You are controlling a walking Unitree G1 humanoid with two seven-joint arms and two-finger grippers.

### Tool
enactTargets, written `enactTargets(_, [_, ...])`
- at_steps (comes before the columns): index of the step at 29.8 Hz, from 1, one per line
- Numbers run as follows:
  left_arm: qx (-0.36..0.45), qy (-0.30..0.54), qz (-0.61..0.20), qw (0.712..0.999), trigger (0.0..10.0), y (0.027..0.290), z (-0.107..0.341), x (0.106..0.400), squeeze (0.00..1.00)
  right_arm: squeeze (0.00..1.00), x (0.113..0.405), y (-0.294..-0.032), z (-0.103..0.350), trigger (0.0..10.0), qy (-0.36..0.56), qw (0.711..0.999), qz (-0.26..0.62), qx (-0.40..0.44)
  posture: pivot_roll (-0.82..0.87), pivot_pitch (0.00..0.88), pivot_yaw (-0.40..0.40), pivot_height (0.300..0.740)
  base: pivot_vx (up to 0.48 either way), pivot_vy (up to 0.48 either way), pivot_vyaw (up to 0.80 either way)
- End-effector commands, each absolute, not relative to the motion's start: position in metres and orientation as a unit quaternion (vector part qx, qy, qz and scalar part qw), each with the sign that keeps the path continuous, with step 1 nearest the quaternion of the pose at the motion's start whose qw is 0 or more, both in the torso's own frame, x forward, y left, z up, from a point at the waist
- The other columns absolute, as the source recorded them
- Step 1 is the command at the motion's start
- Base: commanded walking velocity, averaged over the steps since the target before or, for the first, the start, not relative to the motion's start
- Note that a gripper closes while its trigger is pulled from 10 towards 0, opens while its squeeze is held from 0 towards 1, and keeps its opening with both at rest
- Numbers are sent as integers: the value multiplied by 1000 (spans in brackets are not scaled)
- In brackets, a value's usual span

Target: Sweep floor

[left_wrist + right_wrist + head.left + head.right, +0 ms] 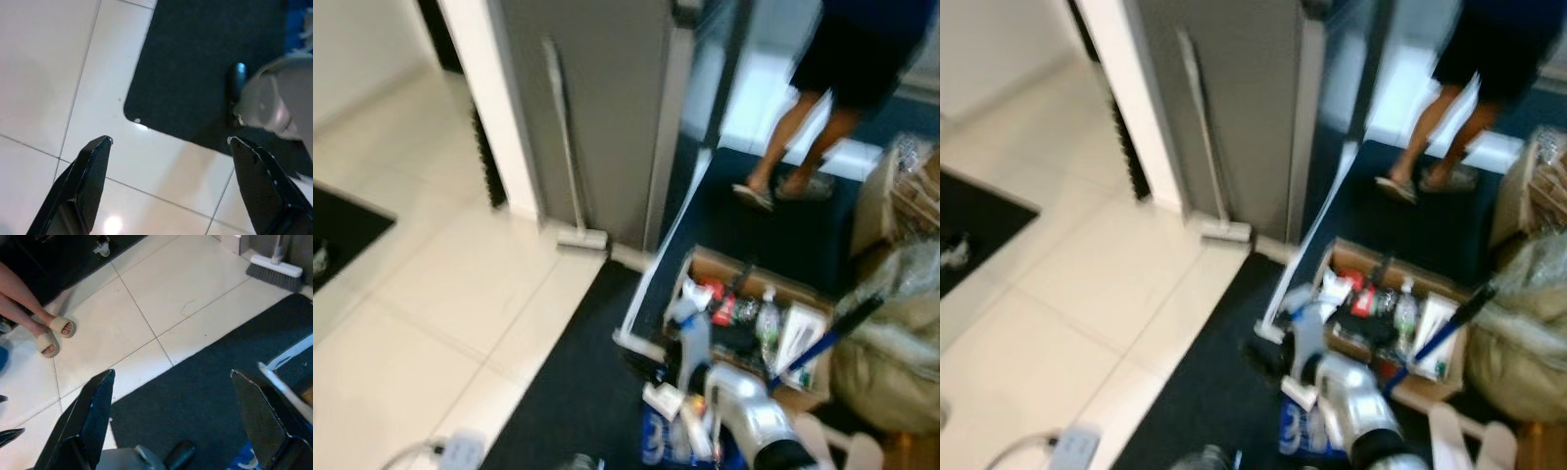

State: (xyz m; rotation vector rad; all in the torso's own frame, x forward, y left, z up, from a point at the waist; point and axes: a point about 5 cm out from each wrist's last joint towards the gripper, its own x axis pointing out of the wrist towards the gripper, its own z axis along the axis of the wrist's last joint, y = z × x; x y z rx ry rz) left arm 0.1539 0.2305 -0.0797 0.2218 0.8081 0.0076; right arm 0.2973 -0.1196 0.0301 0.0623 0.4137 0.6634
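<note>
Pale glossy floor tiles (431, 294) fill the left half of our head views, meeting a dark charcoal floor mat (578, 392) that runs along the lower centre and right. At upper centre, a long-handled broom with a pale handle and a whitish brush head (570, 157) stands upright against a grey panel (597, 98), its head resting on the tiles at the panel's foot. In the right wrist view the same broom head (274, 271) sits on the tiles near the mat's edge.

At lower right of the head views, an open brown cardboard box (744, 323) holds clear plastic bottles and other small clutter, blurred beyond naming. Just to its right slumps a bulging beige sack (891, 362). At upper right, a person in dark shorts and pale sandals (822, 108) stands on dark flooring beyond the panel; we see only the legs. Another pair of bare legs in beige slippers (51, 335) stands on the tiles in the right wrist view.

Our left gripper (168, 186) hangs over the tiles beside the mat's rounded corner, its two black fingers spread wide and holding nothing. Our right gripper (171, 426) hangs above the mat's edge, fingers likewise set wide apart and empty. A silver arm (759, 421) juts in at the bottom of the head views.
</note>
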Motion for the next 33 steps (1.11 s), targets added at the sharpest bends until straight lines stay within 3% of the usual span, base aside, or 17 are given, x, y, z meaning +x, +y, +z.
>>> enactTargets(1, [108, 411, 2, 905, 10000, 229, -84, 147, 0, 0, 296, -124, 23, 10000, 214, 930, 297, 23, 80, 89, 7, 740, 0, 0, 0])
enactTargets(3, [109, 412, 3, 905, 10000, 228, -83, 152, 0, 0, 298, -135, 16, 10000, 237, 942, 239, 9, 80, 66, 2, 740, 0, 0, 0])
enactTargets(7, [109, 412, 3, 905, 10000, 228, -83, 154, 0, 0, 299, -144, 13, 10000, 245, 948, 203, 5, 79, 56, 0, 740, 0, 0, 0])
enactTargets(11, [107, 416, 11, 903, 10000, 229, -83, 155, 0, 0, 302, -173, 11, 10000, 261, 963, 69, -8, 74, 28, -2, 740, 0, 0, 0])
enactTargets(20, [101, 416, 13, 904, 10000, 228, -82, 157, 0, 0, 302, -189, 9, 10000, 275, 961, 4, -36, 75, 21, -3, 740, 0, 0, 0])
enactTargets(24, [96, 418, 13, 903, 10000, 229, -82, 160, 0, 0, 298, -206, 4, 10000, 298, 951, -44, -66, 69, 14, 0, 740, 325, 0, 0])
enactTargets(33, [96, 424, 13, 901, 10000, 230, -82, 160, 0, 0, 286, -219, -6, 10000, 324, 939, -77, -82, 67, 12, 4, 740, 357, 0, 0])
